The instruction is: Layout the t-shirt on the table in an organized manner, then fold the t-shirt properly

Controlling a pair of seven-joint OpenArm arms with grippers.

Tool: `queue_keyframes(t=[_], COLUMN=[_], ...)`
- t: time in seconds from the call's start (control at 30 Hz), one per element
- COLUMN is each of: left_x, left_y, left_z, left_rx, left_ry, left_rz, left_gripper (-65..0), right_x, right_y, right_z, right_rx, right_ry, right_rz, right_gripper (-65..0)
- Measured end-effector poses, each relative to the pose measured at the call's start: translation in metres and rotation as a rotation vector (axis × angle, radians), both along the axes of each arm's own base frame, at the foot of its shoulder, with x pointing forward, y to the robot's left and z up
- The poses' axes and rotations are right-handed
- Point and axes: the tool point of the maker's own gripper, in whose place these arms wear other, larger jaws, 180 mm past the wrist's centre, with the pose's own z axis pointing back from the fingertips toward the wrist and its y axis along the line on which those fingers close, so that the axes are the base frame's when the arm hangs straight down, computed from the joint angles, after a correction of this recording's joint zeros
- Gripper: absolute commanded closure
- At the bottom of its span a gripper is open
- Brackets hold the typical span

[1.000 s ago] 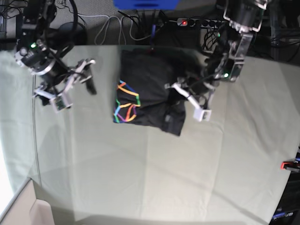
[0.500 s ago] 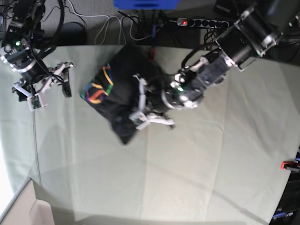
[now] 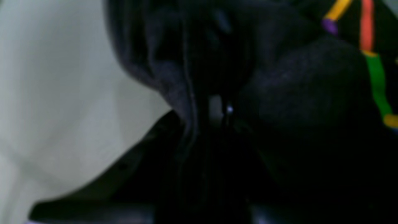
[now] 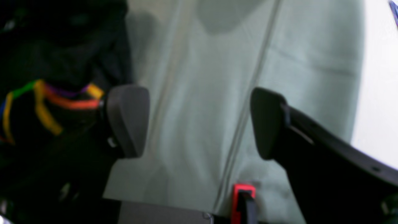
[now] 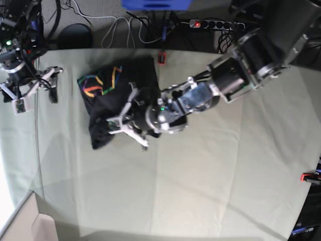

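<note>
The black t-shirt (image 5: 113, 93) lies bunched on the left half of the table (image 5: 210, 191), its rainbow print (image 5: 100, 83) facing up at the far left end. My left gripper (image 5: 117, 123) reaches in from the right and is shut on the t-shirt's near edge. In the left wrist view dark t-shirt (image 3: 295, 93) fabric fills most of the frame and wraps around the jaws. My right gripper (image 5: 37, 90) hangs open at the table's left edge, apart from the shirt. Its two pads (image 4: 127, 121) stand wide over bare cloth, with the t-shirt (image 4: 46, 102) to their left.
A red clamp (image 5: 161, 56) sits on the far table edge just right of the shirt, another red clamp (image 5: 308, 176) at the right edge, and a third red clamp (image 4: 244, 193) shows below the right gripper. Cables and a power strip (image 5: 210, 23) lie behind the table.
The left arm has stretched leftwards, dragging the t-shirt from the table's middle toward the left and turning it. The right arm has drawn back toward the left edge, still open.
</note>
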Motion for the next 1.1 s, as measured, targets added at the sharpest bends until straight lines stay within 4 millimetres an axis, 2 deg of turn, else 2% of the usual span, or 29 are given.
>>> queue_keyframes(t=[0.07, 0.13, 0.27, 0.33, 0.43, 0.57, 0.63, 0.7, 0.9, 0.97, 1.1], left_x=[-0.005, -0.001, 0.015, 0.019, 0.022, 0.028, 0.031, 0.036, 0.047, 0.066, 0.115], left_y=[-0.012, -0.018, -0.015, -0.014, -0.016, -0.019, -0.019, -0.019, -0.016, -0.008, 0.027], left_z=[0.0, -0.001, -0.001, -0.001, 0.003, 0.009, 0.012, 0.016, 0.024, 0.036, 0.068], left_rx=[-0.005, 0.004, 0.036, 0.044, 0.042, 0.035, 0.032, 0.031, 0.004, -0.07, -0.242], left_ry=[0.024, 0.028, 0.019, 0.016, 0.007, -0.009, -0.016, -0.027, -0.025, 0.005, 0.015], left_rz=[-0.03, -0.032, -0.012, -0.008, -0.01, -0.012, -0.011, -0.01, 0.024, 0.126, 0.389], left_gripper=[-0.1, -0.1, -0.2, -2.2, -13.5, -35.0, -42.3, -46.0, -47.9, -48.0, -47.8], right_x=[-0.002, -0.003, -0.004, -0.004, -0.004, -0.003, -0.003, -0.003, -0.003, -0.003, -0.003], right_y=[-0.005, -0.009, -0.012, -0.012, -0.011, -0.01, -0.009, -0.009, -0.009, -0.01, -0.011], right_z=[0.0, 0.002, 0.002, 0.002, 0.002, 0.002, 0.002, 0.002, 0.002, 0.002, 0.002], right_rx=[-0.004, -0.008, -0.013, -0.012, -0.007, -0.006, -0.006, -0.005, -0.005, -0.006, -0.009], right_ry=[0.002, -0.002, -0.002, -0.001, -0.003, -0.004, -0.004, -0.005, -0.005, -0.004, -0.004], right_rz=[-0.015, -0.029, -0.034, -0.034, -0.036, -0.033, -0.032, -0.032, -0.032, -0.033, -0.035], right_gripper=[-51.7, -51.7, -51.7, -51.7, -51.7, -51.7, -51.7, -51.7, -51.7, -51.7, -51.7])
